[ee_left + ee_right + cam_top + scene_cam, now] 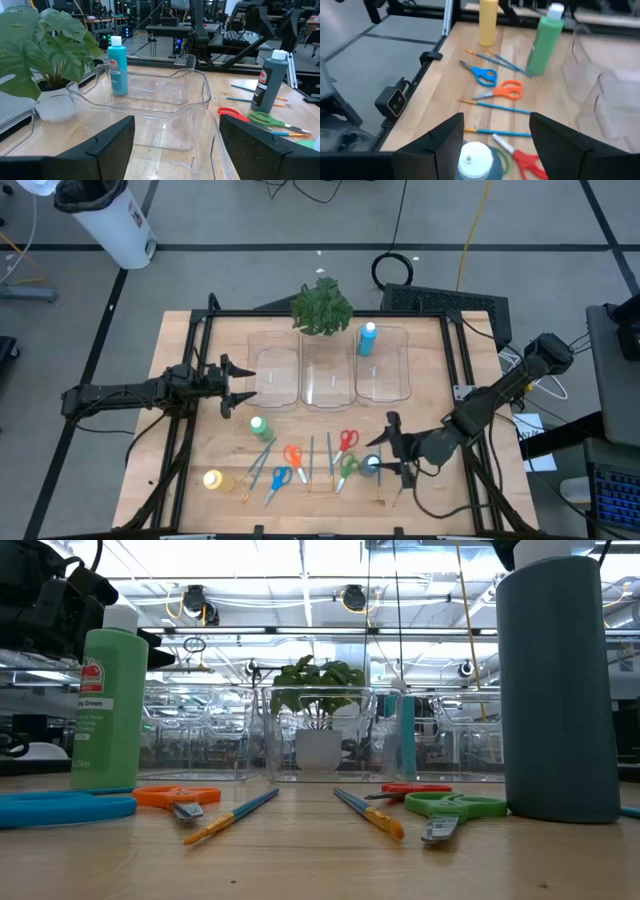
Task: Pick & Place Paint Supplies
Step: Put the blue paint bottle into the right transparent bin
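A light blue paint bottle (pixel 368 338) stands upright in the right clear bin (pixel 385 385). On the wood stand a green bottle (pixel 259 427), a yellow bottle (pixel 213 479) and a dark blue bottle (pixel 371 465). Orange (pixel 293 457), blue (pixel 280 477), red (pixel 346 441) and green scissors (pixel 347 467) lie flat among thin brushes (pixel 311 458). My right gripper (pixel 495 142) is open just above the dark bottle, whose white cap (pixel 472 160) shows below, between the fingers, with a gap only on the right side. My left gripper (pixel 240 385) waits open by the left bin.
Three clear bins (pixel 275 375) stand side by side at mid table, with a potted leafy plant (pixel 322 307) behind the middle one. A black frame (pixel 200 350) runs along the table's edges. Bare wood lies at the near right corner.
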Available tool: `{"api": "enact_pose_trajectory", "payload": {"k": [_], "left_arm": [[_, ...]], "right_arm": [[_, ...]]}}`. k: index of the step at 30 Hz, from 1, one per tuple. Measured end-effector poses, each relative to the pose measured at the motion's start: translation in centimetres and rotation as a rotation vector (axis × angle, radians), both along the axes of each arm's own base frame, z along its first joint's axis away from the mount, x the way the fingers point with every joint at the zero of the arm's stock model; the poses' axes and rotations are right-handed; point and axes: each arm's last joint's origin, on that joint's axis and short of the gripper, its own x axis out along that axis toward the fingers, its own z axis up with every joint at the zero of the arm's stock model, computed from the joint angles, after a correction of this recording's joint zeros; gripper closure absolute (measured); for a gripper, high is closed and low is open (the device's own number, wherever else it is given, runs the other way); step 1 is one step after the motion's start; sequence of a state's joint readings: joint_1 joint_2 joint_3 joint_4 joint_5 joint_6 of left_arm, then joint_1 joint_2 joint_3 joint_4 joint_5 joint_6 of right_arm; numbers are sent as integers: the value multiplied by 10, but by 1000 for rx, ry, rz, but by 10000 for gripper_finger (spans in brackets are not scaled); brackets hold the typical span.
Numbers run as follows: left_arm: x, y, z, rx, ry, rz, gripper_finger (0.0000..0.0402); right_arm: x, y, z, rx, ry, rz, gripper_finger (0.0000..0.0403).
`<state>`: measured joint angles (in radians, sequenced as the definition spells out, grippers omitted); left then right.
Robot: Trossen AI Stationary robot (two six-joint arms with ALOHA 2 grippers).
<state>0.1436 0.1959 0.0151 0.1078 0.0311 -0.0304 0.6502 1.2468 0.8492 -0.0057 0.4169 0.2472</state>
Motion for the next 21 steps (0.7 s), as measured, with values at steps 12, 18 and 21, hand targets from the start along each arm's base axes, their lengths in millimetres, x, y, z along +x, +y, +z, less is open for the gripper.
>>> {"api": "enact_pose_trajectory", "payload": {"k": [12, 18, 21], "left_arm": [[0, 0, 0, 0, 0, 0, 107], [0, 0, 0, 0, 1, 0, 107], [0, 0, 0, 0, 1, 0, 108]], "right_arm": [[4, 7, -12, 58, 95, 75, 129], [3, 4, -13, 34, 101, 35, 151], [3, 4, -13, 63, 109, 22, 164]]}}
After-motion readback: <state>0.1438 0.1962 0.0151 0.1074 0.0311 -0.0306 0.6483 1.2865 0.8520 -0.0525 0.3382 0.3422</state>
